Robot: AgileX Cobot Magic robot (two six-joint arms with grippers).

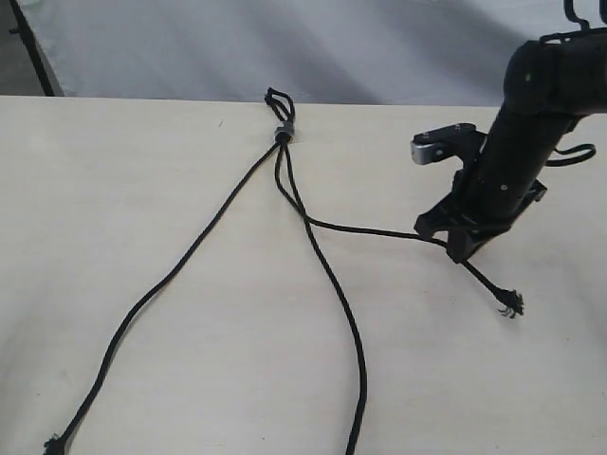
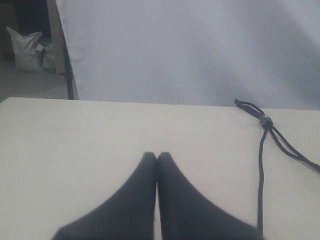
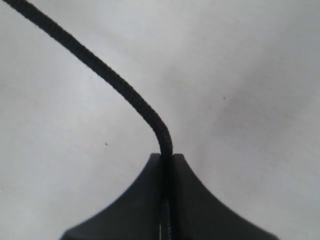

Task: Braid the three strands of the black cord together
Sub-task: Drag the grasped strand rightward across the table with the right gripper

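The black right gripper (image 1: 462, 248) clamps 1 thin matte black strand (image 1: 370, 230); the left gripper (image 2: 157, 156) sits closed, empty. A hard pull could drag the unanchored grey-banded cord (image 1: 283, 133).

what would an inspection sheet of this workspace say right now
surface: pale table, smooth, with the cord lying on it
job's things: black cord not braided; left strand and middle strand lie loose, right strand stretched sideways
clutter: nothing seen
grippers: right tool shut on right strand; left tool shut, empty
cables: glossy loop beside the right arm
surroundings: grey backdrop; bag beyond the table
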